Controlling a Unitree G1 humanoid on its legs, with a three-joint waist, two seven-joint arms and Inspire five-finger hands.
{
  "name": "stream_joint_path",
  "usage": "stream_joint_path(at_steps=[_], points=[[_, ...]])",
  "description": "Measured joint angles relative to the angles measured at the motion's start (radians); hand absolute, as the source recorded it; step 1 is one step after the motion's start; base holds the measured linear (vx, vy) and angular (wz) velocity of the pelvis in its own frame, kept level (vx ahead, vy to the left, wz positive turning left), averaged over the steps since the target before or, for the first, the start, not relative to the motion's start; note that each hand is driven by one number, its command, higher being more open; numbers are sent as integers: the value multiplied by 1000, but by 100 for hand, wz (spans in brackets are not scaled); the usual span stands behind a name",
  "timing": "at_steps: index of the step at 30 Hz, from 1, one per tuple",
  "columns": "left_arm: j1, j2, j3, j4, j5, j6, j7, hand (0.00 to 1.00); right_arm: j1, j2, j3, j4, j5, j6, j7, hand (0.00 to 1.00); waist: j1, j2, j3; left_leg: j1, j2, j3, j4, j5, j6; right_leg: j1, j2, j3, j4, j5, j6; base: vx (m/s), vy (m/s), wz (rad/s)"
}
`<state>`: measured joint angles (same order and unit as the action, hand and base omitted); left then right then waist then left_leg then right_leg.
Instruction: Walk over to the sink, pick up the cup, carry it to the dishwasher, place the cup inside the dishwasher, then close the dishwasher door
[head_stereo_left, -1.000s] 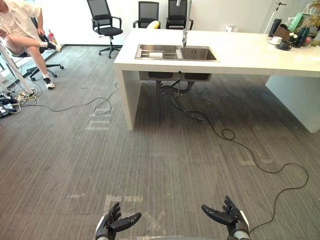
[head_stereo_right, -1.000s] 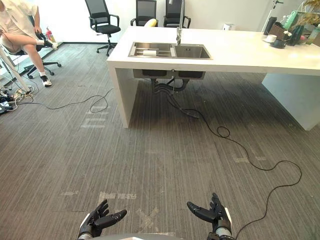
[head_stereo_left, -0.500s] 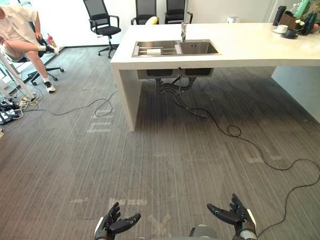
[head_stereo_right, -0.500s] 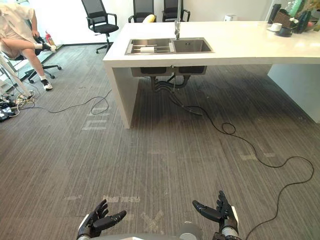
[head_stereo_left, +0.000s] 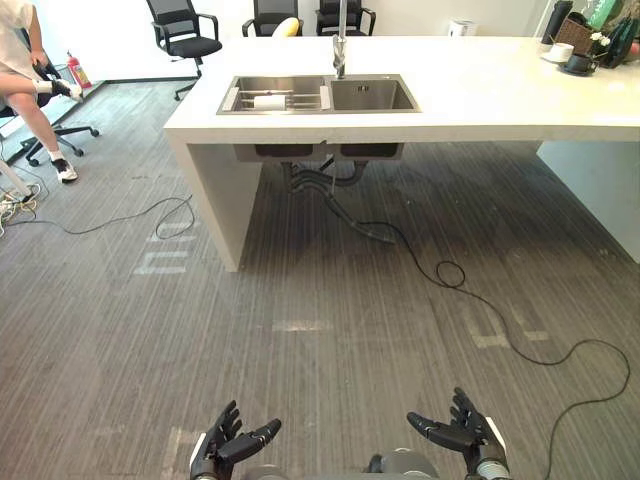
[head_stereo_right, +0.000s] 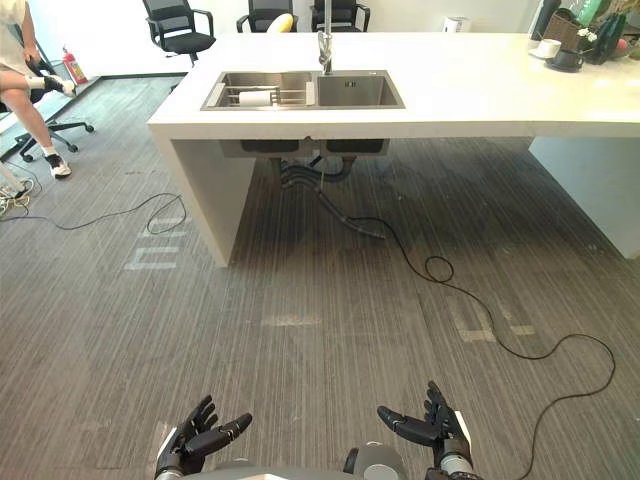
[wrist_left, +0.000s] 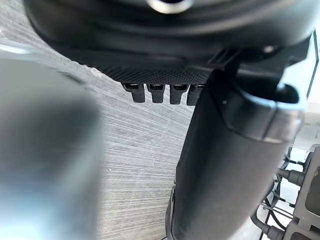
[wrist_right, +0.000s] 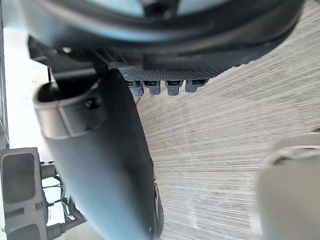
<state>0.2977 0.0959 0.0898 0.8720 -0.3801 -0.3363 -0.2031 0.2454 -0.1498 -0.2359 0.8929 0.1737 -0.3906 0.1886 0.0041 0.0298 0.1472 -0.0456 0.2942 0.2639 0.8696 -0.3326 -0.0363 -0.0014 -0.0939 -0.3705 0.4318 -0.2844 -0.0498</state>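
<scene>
In the left eye view the white counter (head_stereo_left: 480, 95) stands well ahead across the grey carpet (head_stereo_left: 300, 340). The sink (head_stereo_left: 370, 97) is set into it, with the faucet (head_stereo_left: 340, 45) at its back edge. A small white object, most likely the cup (head_stereo_left: 268, 101), lies on its side on a rack in the left basin. The left hand (head_stereo_left: 232, 447) and right hand (head_stereo_left: 455, 432) hang low and well apart, fingers straight and spread, both empty. A person (head_stereo_left: 25, 60) sits on a chair far to the left.

The right eye view gives the same layout. Both views show a teacup (head_stereo_right: 547, 47) on a saucer at the counter's far right end, well apart from the sink.

In the left wrist view its fingers (wrist_left: 132, 92) and thumb reach out straight over bare carpet, holding nothing.

The right wrist view matches: straight fingers (wrist_right: 150, 87), carpet beyond, no load.

The step in hand looks like the walk to the sink, with no pickup begun. The next move calls for closing the gap to the counter edge, aimed at the left basin, then lifting a hand over the rim.
</scene>
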Motion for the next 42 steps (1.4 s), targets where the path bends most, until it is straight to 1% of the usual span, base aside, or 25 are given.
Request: stream_joint_path(at_steps=[3, 4, 5, 7, 8, 9, 10, 11, 12, 13, 14, 15, 17, 18, 22, 24, 27, 28, 31, 32, 33, 35, 36, 39, 42], points=[[-19, -9, -1, -22, -1, 0, -1, 100, -9, -2, -33, -26, 0, 3, -5, 100, 1, -3, 8, -66, -147, 52, -339, 2, -14, 80, -34, -10, -98, 28, 31, 361, 5, 8], [-25, -14, -1, -41, -1, -1, 1, 100, -20, -4, -44, -29, 1, 7, -13, 100, 4, -2, 17, -96, -208, 46, -500, 67, -20, 114, -48, -12, -126, 28, 37, 322, 83, -1], [-23, -17, -2, -54, -2, -15, 3, 100, -24, -8, -42, -33, 2, 7, -17, 100, 11, 6, 21, -133, -229, 43, -633, 168, -27, 143, -45, -8, -154, 24, 53, 320, 101, -11], [-19, -17, -3, -56, -5, -26, 8, 100, -29, -8, -26, -42, 2, 8, -21, 100, 24, 19, 30, -173, -215, 54, -704, 291, -32, 180, -34, 17, -149, -16, 100, 344, 172, -45], [-5, -16, -5, -45, -12, -26, 10, 100, -25, -4, -4, -42, 1, 13, -25, 100, 41, 11, 27, -165, -204, 76, -646, 357, 6, 205, -45, 48, -132, -54, 109, 385, 222, -62], [3, -16, -6, -40, -15, -26, 11, 100, -23, -3, 11, -41, 1, 16, -27, 100, 47, 3, 24, -171, -210, 88, -602, 344, 31, 217, -60, 59, -126, -76, 110, 421, 235, -54], [10, -13, -9, -40, -31, -27, 5, 100, -20, -1, 31, -42, 0, 16, -29, 100, 50, -18, 17, -193, -217, 108, -504, 277, 96, 222, -92, 74, -99, -116, 97, 544, 253, -25], [11, 1, -7, -39, -33, -27, 5, 100, -13, 2, 45, -37, -1, 19, -34, 100, 52, -40, 1, -209, -236, 116, -438, 210, 126, 219, -130, 75, -53, -137, 102, 455, 205, -11], [8, 3, -3, -37, -33, -26, 9, 100, -11, 1, 49, -37, -1, 21, -33, 100, 51, -41, -4, -209, -247, 116, -417, 182, 137, 203, -153, 82, 7, -134, 108, 580, 251, 7], [4, 4, 3, -40, -33, -29, 10, 100, -9, 2, 51, -35, -1, 27, -30, 100, 52, -57, -2, -205, -265, 120, -374, 136, 145, 132, -202, 112, 182, -103, 144, 485, 212, 11], [4, 5, 8, -40, -33, -33, 10, 100, -11, 4, 59, -31, -1, 32, -25, 100, 53, -57, -6, -179, -279, 122, -352, 88, 152, 58, -246, 156, 382, -32, 149, 589, 243, 7], [6, 5, 9, -39, -33, -32, 11, 100, -10, 3, 67, -25, -1, 33, -23, 100, 51, -62, -5, -158, -285, 122, -348, 69, 155, 20, -262, 171, 473, -8, 155, 483, 149, -2], [12, 5, 5, -45, -33, -32, 19, 100, -11, 5, 83, -14, -2, 33, -10, 100, 49, -62, -2, -72, -287, 113, -367, 32, 150, -48, -265, 164, 608, -23, 133, 410, 91, 0], [18, 7, -4, -58, -34, -33, 30, 100, -7, 6, 95, -14, -2, 33, -7, 100, 44, -60, -2, -8, -287, 103, -414, 30, 144, -81, -244, 139, 595, -44, 137, 410, 55, 23], [-26, 35, -22, -110, -34, -33, 61, 100, 2, 7, 105, -14, -2, 25, 1, 100, 23, -42, 7, 120, -244, 23, -529, 39, 108, -171, -139, 48, 228, -49, 150, 398, -33, 53], [-70, 59, -32, -124, -34, -34, 83, 100, 14, 12, 104, -16, -2, 13, 5, 100, 23, -46, 14, 157, -220, -26, -536, 20, 71, -228, -119, 56, 17, 56, 151, 316, -124, 57], [-68, 70, -39, -157, -32, -41, 100, 100, 38, 39, 103, -37, -1, 9, 12, 100, 23, -66, 22, 208, -214, -33, -503, -28, 10, -247, -135, 73, -24, 168, 112, 324, -217, 39], [-52, 76, -44, -196, -32, -50, 115, 100, 56, 48, 104, -53, 0, 9, 21, 100, 16, -67, 23, 229, -204, -41, -482, -69, -8, -248, -139, 84, 34, 237, 95, 392, -334, 42], [-5, 35, -65, -331, -35, -69, 136, 100, 74, 16, 100, -102, 2, 21, 43, 100, 22, -2, 4, 248, -126, -51, -469, -107, -68, -281, -105, 51, 172, 109, 72, 432, -344, 23], [-3, 31, -72, -360, -36, -70, 136, 100, 70, 11, 94, -105, 2, 26, 43, 100, 22, 5, 9, 233, -115, -43, -430, -95, -66, -279, -103, 43, 180, 93, 66, 372, -256, 15], [6, 25, -90, -418, -33, -71, 135, 100, 58, 3, 77, -99, 1, 42, 39, 100, 18, 7, 11, 172, -88, -27, -299, -38, -40, -266, -101, 34, 178, 72, 58, 358, -267, 13], [24, 7, -99, -526, -34, -71, 133, 100, 65, -11, 62, -99, 0, 50, 36, 100, 9, 20, 19, 88, -23, -9, -85, 124, 7, -177, -82, 11, 123, 49, 36, 332, -281, 19], [27, 4, -99, -556, -34, -72, 130, 100, 64, -14, 61, -98, 0, 52, 32, 100, 10, 15, 22, 67, -9, -7, -38, 120, 16, -150, -74, 6, 97, 47, 31, 234, -178, 5], [25, 15, -99, -711, -55, -77, 101, 100, 67, -28, 45, -97, 0, 52, 19, 100, 7, 21, 18, -10, -40, 23, -57, 50, 4, -49, -62, 9, -36, 67, 27, 330, -147, -14], [9, 14, -105, -853, -70, -92, 90, 100, 71, -33, 46, -91, -1, 60, -4, 100, 9, 23, 17, -34, -186, 9, -443, 57, -6, 42, -71, 11, -166, 106, 62, 350, -14, -6]])
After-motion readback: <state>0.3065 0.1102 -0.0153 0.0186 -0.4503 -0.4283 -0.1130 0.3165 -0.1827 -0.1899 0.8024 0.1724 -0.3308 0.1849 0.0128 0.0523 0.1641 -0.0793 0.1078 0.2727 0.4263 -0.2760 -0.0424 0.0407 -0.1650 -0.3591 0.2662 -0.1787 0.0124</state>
